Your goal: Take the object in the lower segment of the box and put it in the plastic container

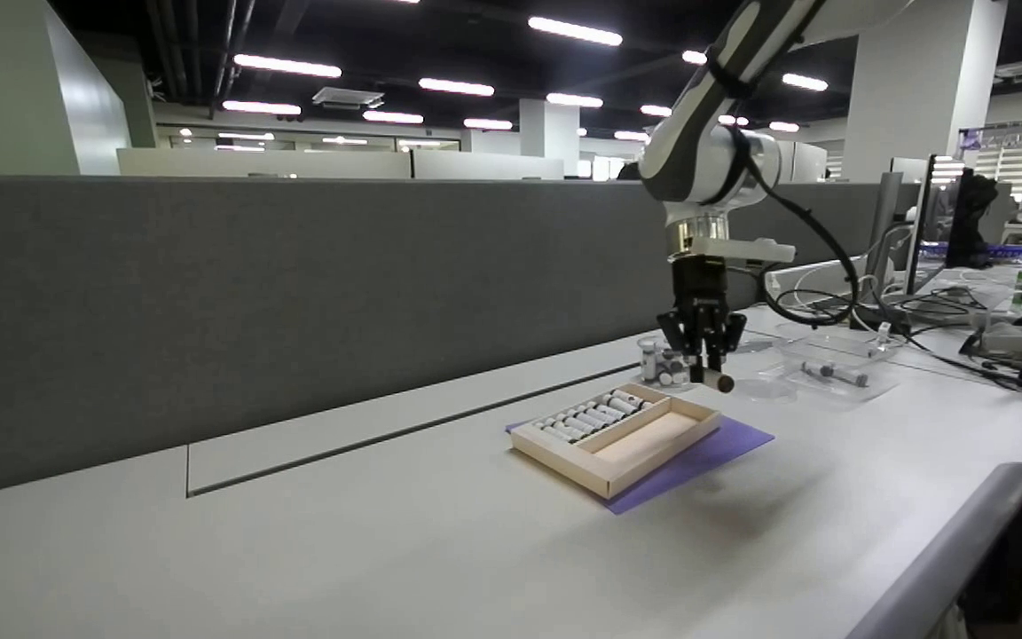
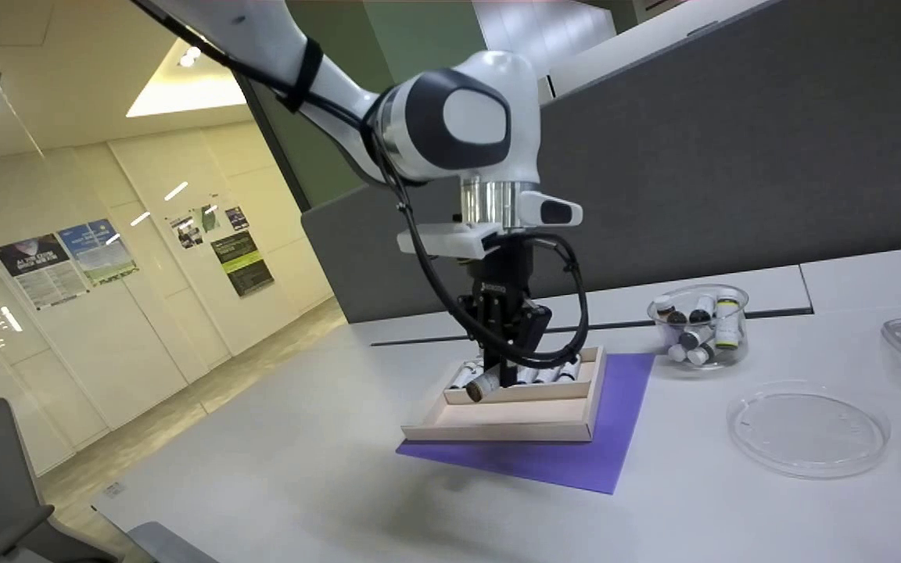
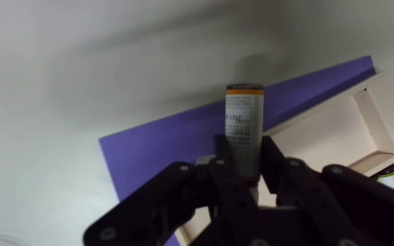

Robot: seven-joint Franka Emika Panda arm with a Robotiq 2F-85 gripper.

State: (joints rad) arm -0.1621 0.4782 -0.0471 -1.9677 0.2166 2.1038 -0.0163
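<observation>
My gripper (image 3: 243,145) is shut on a small labelled bottle (image 3: 244,119) with an orange band and a dark end. The bottle lies across the fingers, off the surface; its other end is partly hidden by them. The gripper (image 1: 706,368) and bottle (image 1: 719,382) are above the wooden box's far end in an exterior view. They also show as gripper (image 2: 504,378) and bottle (image 2: 483,385). The wooden box (image 1: 560,462) has several white bottles in one segment; its wider segment (image 2: 517,411) shows bare wood. A clear round plastic container (image 2: 743,303) holds several bottles, right of the box.
A purple sheet (image 2: 624,426) lies under the box. A clear round lid or dish (image 2: 808,438) lies on the table. Other clear trays (image 1: 839,355) with tube-like items, cables and monitors stand farther along. A grey partition (image 1: 298,293) runs along the table's back.
</observation>
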